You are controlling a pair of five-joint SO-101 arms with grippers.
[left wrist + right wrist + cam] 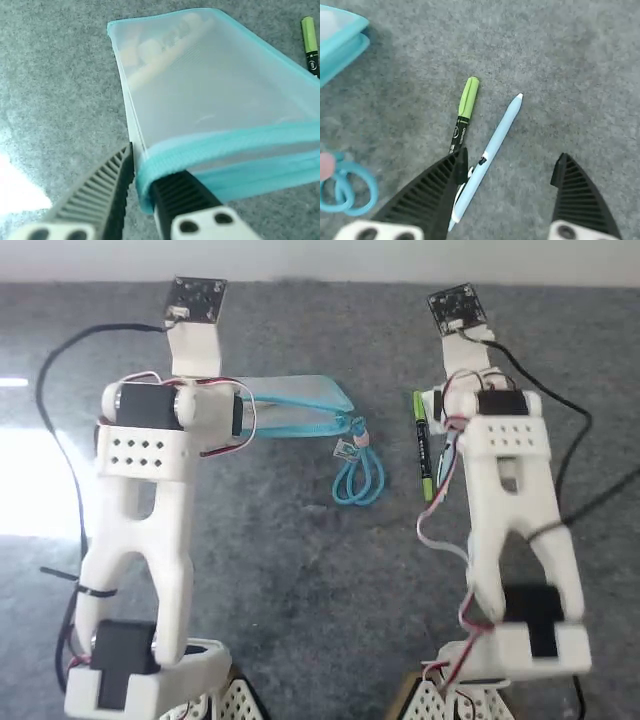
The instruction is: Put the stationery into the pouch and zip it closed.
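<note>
Grey felt tabletop (300, 580); translucent teal-zippered pouch (200, 100) pinched in left hand (141, 172); right hand (512, 160) part open over pale-blue pen (495, 140).

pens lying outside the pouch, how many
2: a green-capped marker and a light blue pen lie side by side on the grey mat below the right pincer. Blurry shapes inside the pouch may be more.

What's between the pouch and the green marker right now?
In the high view, a teal cord loop lies between the pouch and the green marker.
</note>
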